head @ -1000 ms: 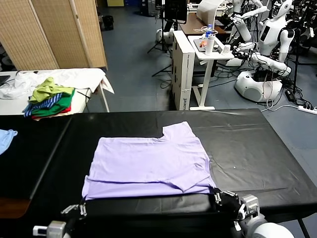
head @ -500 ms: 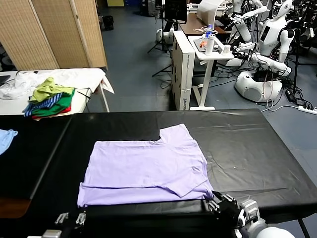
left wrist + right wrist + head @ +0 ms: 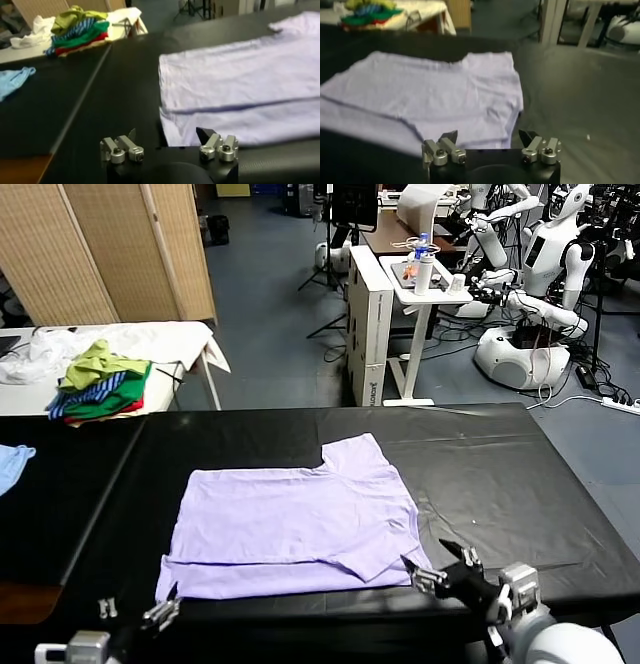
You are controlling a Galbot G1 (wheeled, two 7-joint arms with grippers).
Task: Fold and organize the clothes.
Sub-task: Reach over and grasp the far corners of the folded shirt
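The clothes, a lavender T-shirt [image 3: 295, 524], lie flat on the black table [image 3: 500, 474], with a folded layer along the near edge and a sleeve toward the far right. My left gripper [image 3: 137, 609] hovers open just off the shirt's near left corner. My right gripper [image 3: 440, 562] stands open by the near right corner, holding nothing. In the left wrist view the left gripper [image 3: 167, 134] is spread wide in front of the shirt [image 3: 240, 90]. The right wrist view shows the right gripper [image 3: 488, 135] empty before the shirt [image 3: 435, 95].
A heap of green, yellow and striped garments [image 3: 100, 379] lies on a white table at the far left. A light blue cloth [image 3: 12, 462] sits at the left edge. Beyond the table stand a folding screen [image 3: 110, 244], a white cart [image 3: 420, 284] and other robots [image 3: 540, 274].
Both grippers have opened and let go of the shirt's near corners. The shirt slid slightly left and now lies still. Both grippers sit just clear of its near edge.
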